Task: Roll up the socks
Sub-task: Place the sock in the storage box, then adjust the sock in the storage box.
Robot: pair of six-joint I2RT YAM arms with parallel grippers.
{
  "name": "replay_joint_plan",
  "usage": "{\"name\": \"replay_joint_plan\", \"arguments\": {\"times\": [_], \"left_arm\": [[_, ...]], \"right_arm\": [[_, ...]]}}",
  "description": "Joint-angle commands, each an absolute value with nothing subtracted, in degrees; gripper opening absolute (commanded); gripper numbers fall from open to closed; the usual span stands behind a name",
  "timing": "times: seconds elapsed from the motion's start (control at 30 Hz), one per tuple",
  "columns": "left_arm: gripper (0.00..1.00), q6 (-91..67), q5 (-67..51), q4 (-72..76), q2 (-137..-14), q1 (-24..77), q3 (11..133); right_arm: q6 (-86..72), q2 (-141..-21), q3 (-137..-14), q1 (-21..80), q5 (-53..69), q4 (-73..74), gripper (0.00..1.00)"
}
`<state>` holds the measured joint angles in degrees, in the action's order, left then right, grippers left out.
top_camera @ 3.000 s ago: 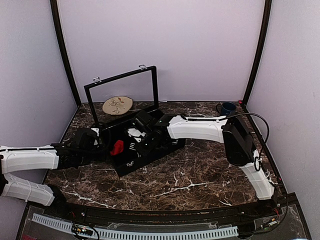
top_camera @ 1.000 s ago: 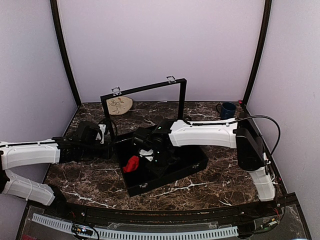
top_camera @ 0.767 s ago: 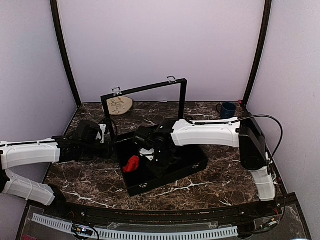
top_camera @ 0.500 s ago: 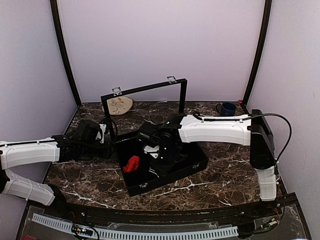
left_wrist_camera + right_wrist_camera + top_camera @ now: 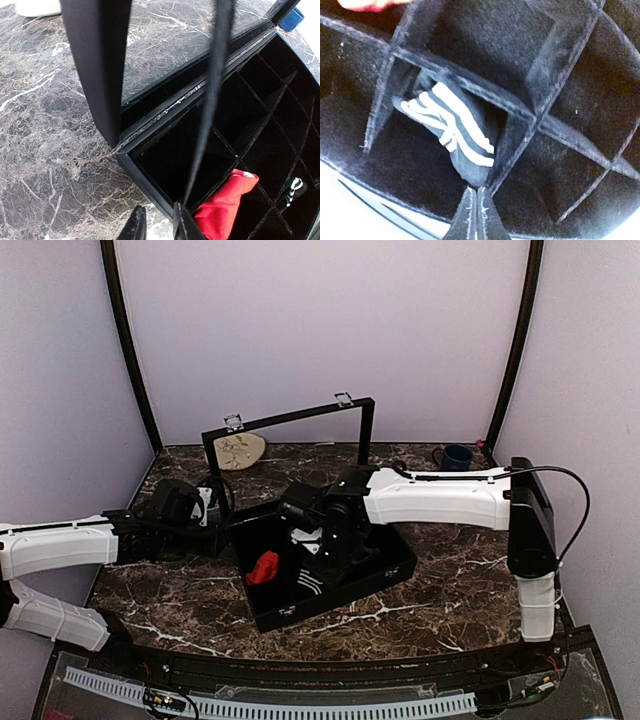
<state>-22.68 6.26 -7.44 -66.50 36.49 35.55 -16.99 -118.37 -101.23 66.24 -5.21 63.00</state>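
The right claw (image 5: 475,200) is clenched, its tips together at the near end of the black striped sock (image 5: 452,132). That sock lies crumpled in one cell of the divided box (image 5: 325,607). Whether any fabric is caught I cannot tell. Divider walls stand close on either side of the tips. The red sock (image 5: 225,200) lies in a nearby cell, toward the left claw (image 5: 157,215), which stands open and empty beside the box. Bare counter (image 5: 450,590) spreads beyond the box's far side.
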Motion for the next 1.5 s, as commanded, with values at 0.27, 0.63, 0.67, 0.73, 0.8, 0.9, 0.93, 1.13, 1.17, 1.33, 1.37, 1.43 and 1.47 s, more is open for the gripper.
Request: {"name": "replay_joint_plan", "arguments": {"times": [0.27,0.63,0.67,0.73,0.8,0.9,0.93,1.13,1.17,1.33,1.37,1.43,1.47], "left_arm": [[0.22,-23.57,8.85,-9.47,-64.26,35.95,35.23],[0.22,-23.42,8.39,-8.72,-65.46,35.95,35.14],[0.22,-23.34,8.33,-8.52,-65.66,35.95,35.15],[0.22,-23.21,8.27,-8.29,-66.03,35.93,35.22],[0.22,-23.05,8.13,-8.09,-66.53,35.95,35.39],[0.22,-22.98,7.85,-7.72,-67.24,35.95,35.72],[0.22,-22.94,7.78,-7.61,-67.48,35.95,35.83],[0.22,-23.28,7.46,-7.22,-68.2,35.94,36.04],[0.22,-23.38,7.42,-7.13,-68.27,35.94,36.04],[0.22,-23.53,7.5,-7.29,-68.38,35.95,35.86],[0.22,-23.6,7.6,-7.36,-68.31,35.95,35.86],[0.22,-23.58,7.77,-7.6,-68.02,35.95,35.86],[0.22,-23.57,8.06,-7.75,-67.85,35.95,35.94]], "right_arm": [[-16.23,-122.37,-107.05,64.91,-4.28,57.95,0.0],[-15.57,-126.29,-107.89,64.51,-0.13,56.23,0.0],[-15.56,-126.24,-107.66,64.51,0.17,55.9,0.0],[-15.64,-126.21,-107.05,64.51,0.92,55.61,0.0],[-15.64,-126.41,-106.39,64.49,1.74,55.3,0.0],[-15.56,-127.01,-105.77,64.6,2.72,55.04,0.0],[-15.6,-127.15,-105.62,64.72,3.06,54.9,0.0],[-15.65,-127.87,-104.6,65.21,3.79,54.5,0.0],[-15.65,-127.86,-104.33,65.19,3.86,54.42,0.0],[-15.47,-128.01,-103.76,65.21,3.36,54.53,0.0],[-15.4,-127.91,-104.02,65.21,2.91,54.66,0.0],[-15.3,-127.61,-105.06,65.21,1.76,55.32,0.0],[-15.26,-127.33,-106.0,65.21,0.82,55.63,0.01]]}}
